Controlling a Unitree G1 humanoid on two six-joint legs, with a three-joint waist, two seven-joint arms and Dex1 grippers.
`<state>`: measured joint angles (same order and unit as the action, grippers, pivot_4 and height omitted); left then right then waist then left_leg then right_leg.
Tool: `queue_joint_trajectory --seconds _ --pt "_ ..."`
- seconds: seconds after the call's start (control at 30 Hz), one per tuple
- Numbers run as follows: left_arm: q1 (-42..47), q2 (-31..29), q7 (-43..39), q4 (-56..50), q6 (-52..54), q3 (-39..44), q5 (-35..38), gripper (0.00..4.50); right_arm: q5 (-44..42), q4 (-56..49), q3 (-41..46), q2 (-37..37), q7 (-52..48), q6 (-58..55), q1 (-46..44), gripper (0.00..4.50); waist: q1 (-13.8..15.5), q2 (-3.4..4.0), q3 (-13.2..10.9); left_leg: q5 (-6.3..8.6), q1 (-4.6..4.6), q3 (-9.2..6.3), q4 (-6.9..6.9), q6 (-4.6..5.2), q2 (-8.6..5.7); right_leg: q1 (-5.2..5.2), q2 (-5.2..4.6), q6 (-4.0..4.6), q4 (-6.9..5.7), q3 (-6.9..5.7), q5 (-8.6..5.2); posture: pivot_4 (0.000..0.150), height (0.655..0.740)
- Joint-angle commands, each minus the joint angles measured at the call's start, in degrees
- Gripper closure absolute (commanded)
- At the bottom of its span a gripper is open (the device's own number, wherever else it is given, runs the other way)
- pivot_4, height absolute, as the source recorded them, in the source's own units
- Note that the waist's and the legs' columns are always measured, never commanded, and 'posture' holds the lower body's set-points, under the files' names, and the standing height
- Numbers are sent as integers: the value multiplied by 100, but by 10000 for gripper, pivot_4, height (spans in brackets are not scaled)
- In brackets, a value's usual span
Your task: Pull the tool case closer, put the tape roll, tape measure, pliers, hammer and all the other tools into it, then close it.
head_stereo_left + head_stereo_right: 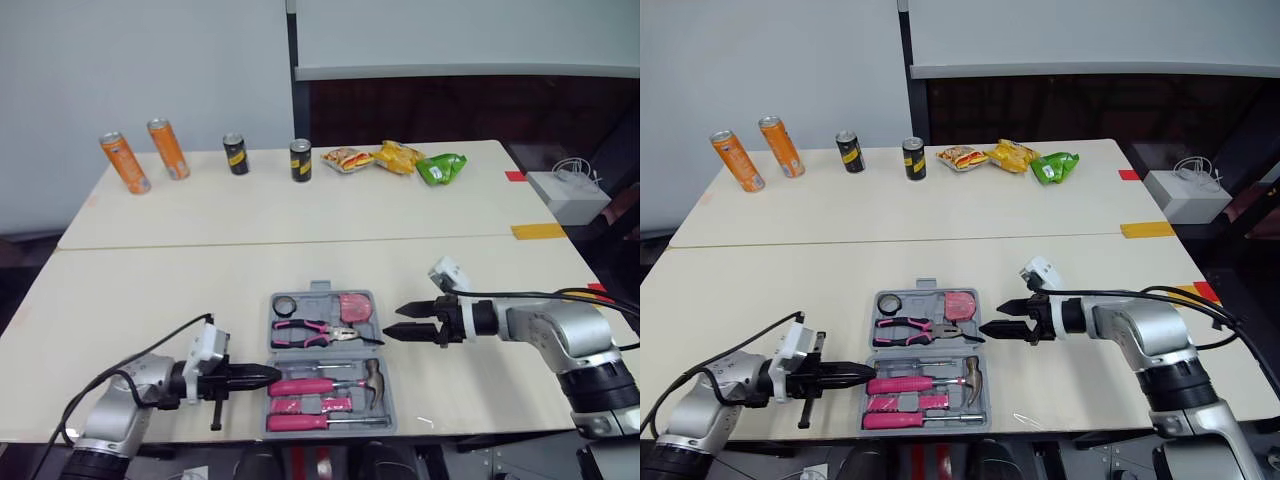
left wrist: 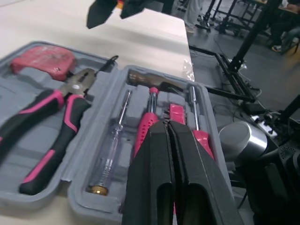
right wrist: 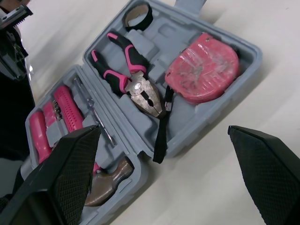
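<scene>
The grey tool case [image 1: 322, 303] lies open near the table's front edge. Its far half holds the black tape roll [image 1: 285, 305], the pink tape measure [image 1: 354, 306] and the pink-handled pliers [image 1: 312, 332]. In the near half lie the hammer [image 1: 372, 378], a clear screwdriver [image 2: 110, 150] and pink-handled tools [image 1: 305, 387]. My left gripper [image 1: 272, 377] is shut, empty, its tips just over the near half's left edge above a pink handle. My right gripper [image 1: 392, 321] is open beside the case's right side, level with the tape measure [image 3: 201, 70], holding nothing.
On the far table stand two orange cans [image 1: 124, 161], two dark cans [image 1: 300, 159] and several snack bags [image 1: 398, 157]. A white box [image 1: 567, 196] sits off the table's right side. A seam [image 1: 300, 243] joins the two tables.
</scene>
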<state>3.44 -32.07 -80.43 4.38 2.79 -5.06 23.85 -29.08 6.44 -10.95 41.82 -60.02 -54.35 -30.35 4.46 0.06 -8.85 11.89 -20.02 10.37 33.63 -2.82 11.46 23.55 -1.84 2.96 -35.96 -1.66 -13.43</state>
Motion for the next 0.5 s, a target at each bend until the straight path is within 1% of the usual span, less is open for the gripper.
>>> queue_joint_trajectory --seconds 0.03,0.27,0.37,0.5 --pt "44 68 -44 259 -348 -133 -192 44812 248 487 -138 -166 5 -20 -327 0 -6 -1 0 0 -1 0 3 -1 0 0 0 2 -1 1 1 1500 7400" --pt "22 126 127 607 -607 -266 -497 44812 522 1170 -438 -574 -118 -180 -788 0 -16 0 0 -5 5 0 7 -14 2 3 0 7 -22 2 4 1500 7400" --pt "54 130 196 733 -662 -338 -635 44812 638 1450 -537 -739 -205 -133 -943 0 -10 0 0 5 6 1 9 -34 2 3 0 11 -24 2 6 1500 7400" --pt "103 129 314 938 -734 -492 -901 44812 763 1894 -732 -994 -472 -142 -1209 0 -13 1 1 4 6 1 12 -34 3 3 0 15 -26 2 9 1500 7400"
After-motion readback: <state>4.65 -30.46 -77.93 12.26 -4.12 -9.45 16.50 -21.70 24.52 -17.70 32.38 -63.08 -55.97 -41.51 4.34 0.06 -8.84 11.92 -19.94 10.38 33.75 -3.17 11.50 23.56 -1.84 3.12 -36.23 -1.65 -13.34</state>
